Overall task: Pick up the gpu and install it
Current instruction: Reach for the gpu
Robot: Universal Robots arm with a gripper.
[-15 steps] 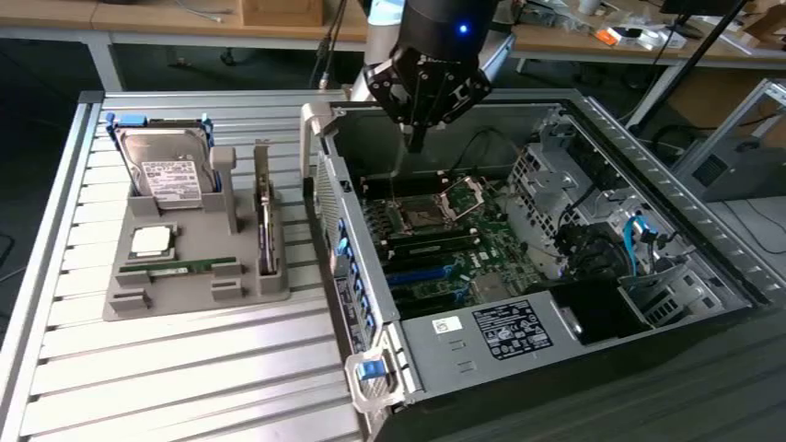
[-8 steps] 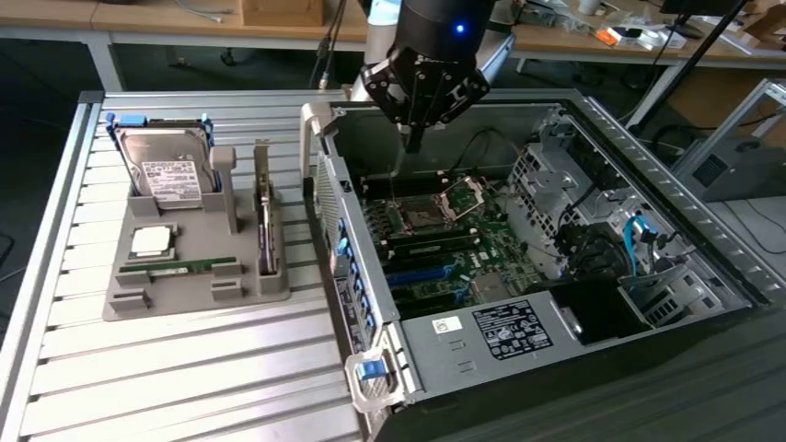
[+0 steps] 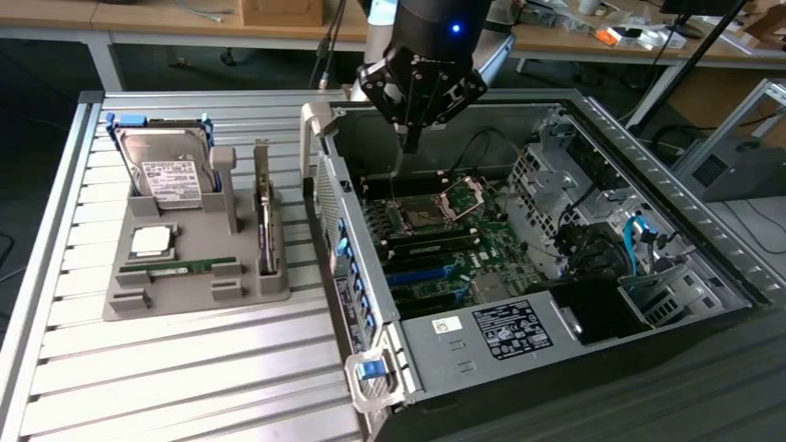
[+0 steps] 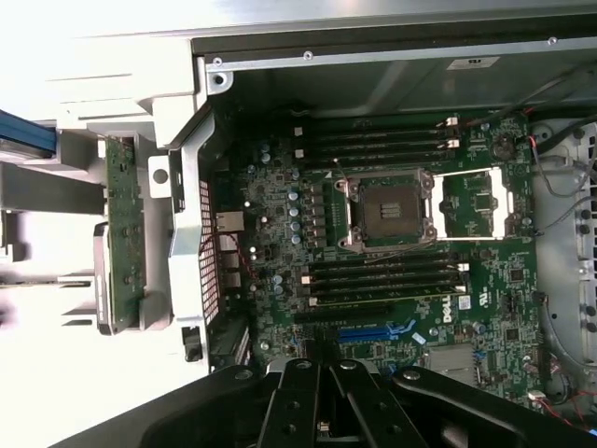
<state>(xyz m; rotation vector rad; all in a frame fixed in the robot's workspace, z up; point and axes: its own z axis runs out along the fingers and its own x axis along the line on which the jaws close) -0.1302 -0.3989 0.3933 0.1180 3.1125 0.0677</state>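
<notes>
the tool (image 3: 411,138), shut tight and empty, hangs over the open computer case (image 3: 491,129) and its motherboard (image 4: 280,243). the gpu (image 3: 263,221) stands on edge in a grey holder (image 3: 172,299) on the tabletop (image 3: 184,387), just beside the case on the exterior view's left. a clean pickup likely calls for opened jaws centred over the top edge, closing across the thin board. its long axis runs near to far, parallel to the case wall, silver bracket apparently at the far end.

White "DELL" logo (image 4: 454,314) on the green motherboard (image 4: 280,233); the other labels too small to read.
</notes>
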